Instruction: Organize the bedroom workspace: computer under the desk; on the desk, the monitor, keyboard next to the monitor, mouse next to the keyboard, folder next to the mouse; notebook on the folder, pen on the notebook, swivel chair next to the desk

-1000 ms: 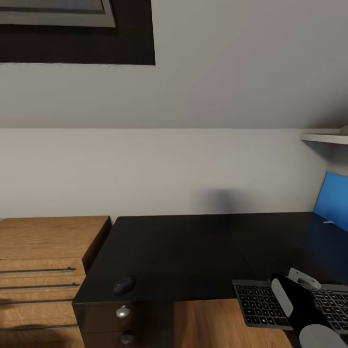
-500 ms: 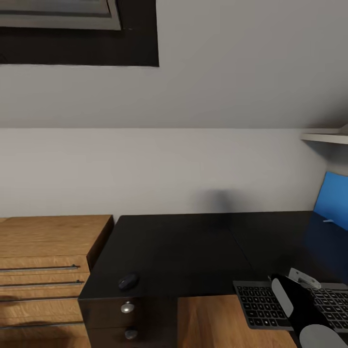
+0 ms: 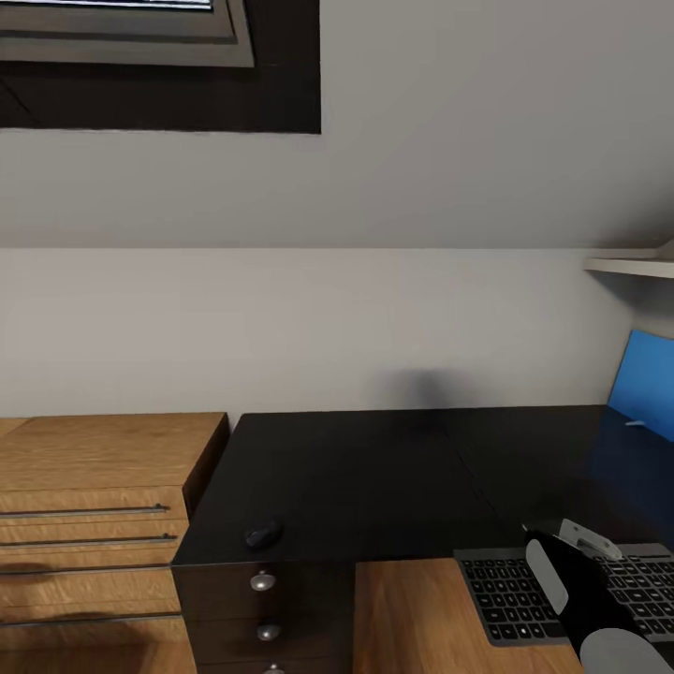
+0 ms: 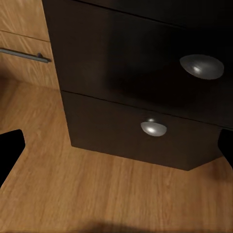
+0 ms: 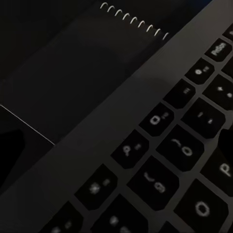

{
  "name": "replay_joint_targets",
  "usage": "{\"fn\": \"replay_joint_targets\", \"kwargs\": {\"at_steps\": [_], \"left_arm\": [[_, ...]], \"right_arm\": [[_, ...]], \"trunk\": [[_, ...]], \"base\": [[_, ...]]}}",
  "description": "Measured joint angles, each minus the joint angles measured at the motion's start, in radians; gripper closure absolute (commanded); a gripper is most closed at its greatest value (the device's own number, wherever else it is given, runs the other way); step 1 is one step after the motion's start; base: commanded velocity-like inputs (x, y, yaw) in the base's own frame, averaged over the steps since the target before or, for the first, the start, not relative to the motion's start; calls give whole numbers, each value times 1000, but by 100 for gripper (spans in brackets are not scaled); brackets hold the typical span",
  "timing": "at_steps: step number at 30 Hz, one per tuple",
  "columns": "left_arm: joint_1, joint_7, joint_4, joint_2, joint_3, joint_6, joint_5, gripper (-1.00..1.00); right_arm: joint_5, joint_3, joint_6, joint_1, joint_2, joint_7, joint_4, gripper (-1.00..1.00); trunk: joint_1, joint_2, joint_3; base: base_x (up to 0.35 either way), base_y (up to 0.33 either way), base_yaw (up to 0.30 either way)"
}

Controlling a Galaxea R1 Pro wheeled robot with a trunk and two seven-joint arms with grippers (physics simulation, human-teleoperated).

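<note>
The right tool point(image 3: 585, 571) grips the keyboard point(image 3: 510, 592) at the desk's point(image 3: 374, 477) front edge; the mouse point(image 3: 264, 535) lies above the drawers; the left tool's fingers point(image 4: 9, 150) spread wide.

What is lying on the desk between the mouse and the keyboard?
Nothing: in the head view, the stretch of desk between the mouse and the keyboard is bare black top.
</note>
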Motion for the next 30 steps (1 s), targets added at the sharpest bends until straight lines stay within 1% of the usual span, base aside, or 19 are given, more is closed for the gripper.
{"fn": "replay_joint_targets", "kwargs": {"at_steps": [5,12,30], "left_arm": [[0,0,0,0,0,0,0,-100],[0,0,0,0,0,0,0,-100],[0,0,0,-1,0,0,0,-100]], "right_arm": [[-1,0,-1,0,0,1,0,-100],[3,0,1,0,0,0,2,-100],[5,0,-1,0,0,9,3,-100]], "trunk": [[0,0,0],[0,0,0],[0,0,0]], "base": [[-16,7,0],[-102,49,0],[-4,2,0]]}}
